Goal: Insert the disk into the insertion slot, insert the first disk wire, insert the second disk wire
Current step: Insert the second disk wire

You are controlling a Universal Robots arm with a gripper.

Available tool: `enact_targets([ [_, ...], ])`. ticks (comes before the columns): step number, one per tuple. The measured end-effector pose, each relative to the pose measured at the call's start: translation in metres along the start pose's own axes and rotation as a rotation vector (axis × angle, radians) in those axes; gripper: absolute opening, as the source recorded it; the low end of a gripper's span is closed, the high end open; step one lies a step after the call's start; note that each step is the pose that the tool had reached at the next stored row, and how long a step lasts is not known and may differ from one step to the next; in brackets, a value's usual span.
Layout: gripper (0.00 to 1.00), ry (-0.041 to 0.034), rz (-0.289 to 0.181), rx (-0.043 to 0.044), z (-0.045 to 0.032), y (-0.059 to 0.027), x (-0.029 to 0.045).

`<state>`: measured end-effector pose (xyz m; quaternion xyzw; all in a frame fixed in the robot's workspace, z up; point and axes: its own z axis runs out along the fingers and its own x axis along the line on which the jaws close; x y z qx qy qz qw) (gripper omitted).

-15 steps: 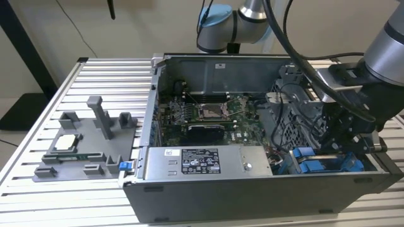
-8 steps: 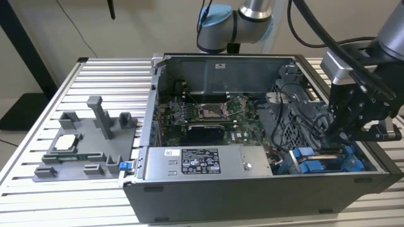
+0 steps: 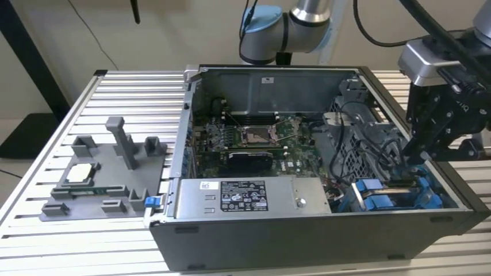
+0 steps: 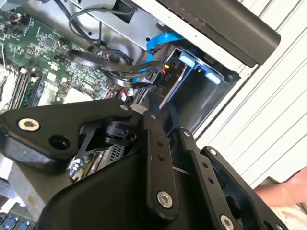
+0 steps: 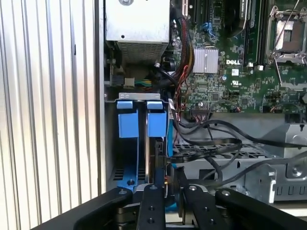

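At the case's front corner on the exterior view's right, the insertion slot [image 3: 399,198] is a grey cage with blue rails. In the first wrist view, two blue caddy tabs [image 5: 157,123] stand side by side in the insertion slot [image 5: 139,97]. The disk [image 5: 156,158] shows edge-on as a dark slab below one tab. My gripper [image 3: 426,155] hangs just above the cage. Its fingers [image 5: 154,203] stand close together, shut on a small connector [image 5: 166,181] of a disk wire with orange and red leads, right at the disk's end. In the second wrist view the connector [image 4: 164,72] meets the cage beside a blue cable [image 4: 160,40].
The open computer case [image 3: 307,236] lies on a slatted aluminium table [image 3: 130,98]. A grey labelled power-supply box [image 3: 253,198] sits beside the cage. Loose black cables [image 5: 211,143] cross over the motherboard [image 3: 253,138]. A grey fixture tray [image 3: 103,172] with posts stands at the exterior view's left. A hand [image 4: 283,194] shows beside the case.
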<state>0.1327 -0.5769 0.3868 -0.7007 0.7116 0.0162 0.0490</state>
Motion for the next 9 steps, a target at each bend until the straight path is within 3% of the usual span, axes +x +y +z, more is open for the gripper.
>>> enact_targets([
  [9,1.0,0.0,0.0,0.0,-0.003,0.0,-0.0003],
])
